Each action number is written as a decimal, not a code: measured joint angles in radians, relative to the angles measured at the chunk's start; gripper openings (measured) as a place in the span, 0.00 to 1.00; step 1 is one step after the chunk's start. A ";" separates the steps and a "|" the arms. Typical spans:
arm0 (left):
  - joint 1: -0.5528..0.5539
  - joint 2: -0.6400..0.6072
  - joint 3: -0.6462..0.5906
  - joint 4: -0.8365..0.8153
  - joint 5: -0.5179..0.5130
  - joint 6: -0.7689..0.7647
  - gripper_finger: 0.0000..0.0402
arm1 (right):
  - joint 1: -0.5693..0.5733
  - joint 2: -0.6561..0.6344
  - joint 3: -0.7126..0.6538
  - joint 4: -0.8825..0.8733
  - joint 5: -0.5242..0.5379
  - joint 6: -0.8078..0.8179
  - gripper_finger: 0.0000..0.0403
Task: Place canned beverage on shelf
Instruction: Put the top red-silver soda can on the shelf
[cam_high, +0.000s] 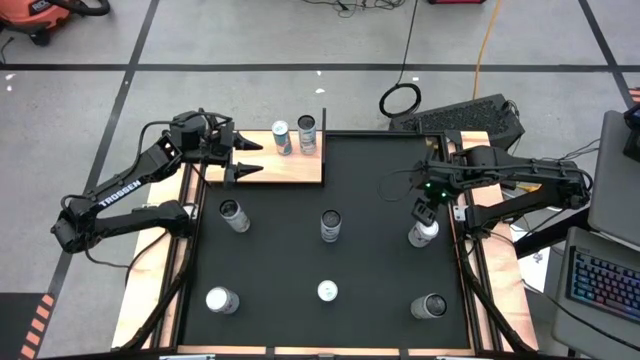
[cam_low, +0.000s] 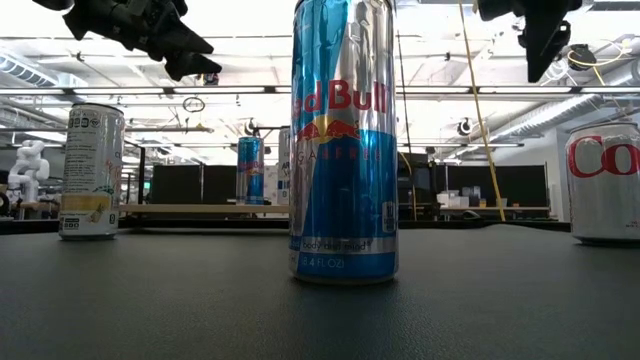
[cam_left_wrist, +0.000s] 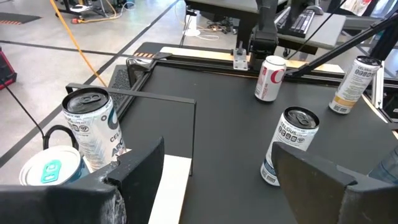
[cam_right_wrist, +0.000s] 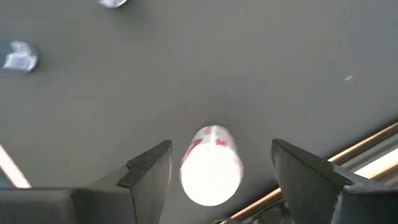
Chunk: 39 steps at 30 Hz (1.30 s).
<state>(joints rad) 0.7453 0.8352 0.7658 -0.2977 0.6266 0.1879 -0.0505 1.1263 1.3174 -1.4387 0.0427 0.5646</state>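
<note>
red-and-white can (cam_high: 423, 233) stands upright on the black mat (cam_high: 370, 200), long axis vertical, its pale lid facing straight up at you; it sits toward the mat's right edge, at mid depth. your right claw (cam_high: 425, 208) hangs directly above it, fingers spread apart with the can (cam_right_wrist: 210, 165) centred between them in the right wrist view, gripping nothing and not touching it. the body shows white with red markings, and the lid looks washed out.

your left claw (cam_high: 243, 160) hovers over the shelf (cam_high: 290, 168) at the far left, fingers parted and empty. two cans stand upright on that light-wood board: a blue-and-silver can (cam_high: 282, 138) and a darker-lidded can (cam_high: 306, 131) just beside it.

other cans stand upright on the mat, well apart: a slim red bull can (cam_low: 343, 140) near the front edge and a celsius can (cam_left_wrist: 291, 145) in the middle.
</note>
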 joint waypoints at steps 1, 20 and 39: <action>0.000 0.000 0.000 0.000 0.000 0.000 0.75 | 0.000 0.000 0.000 0.003 0.023 -0.002 0.63; 0.000 0.000 0.000 0.000 0.000 0.000 0.75 | -0.001 0.000 0.000 0.005 0.119 -0.001 0.63; 0.000 0.000 0.000 -0.001 0.000 0.000 0.75 | -0.001 0.000 0.000 -0.008 0.195 0.024 0.63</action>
<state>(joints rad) 0.7456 0.8352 0.7658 -0.2985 0.6270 0.1878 -0.0513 1.1263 1.3178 -1.4465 0.2374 0.5885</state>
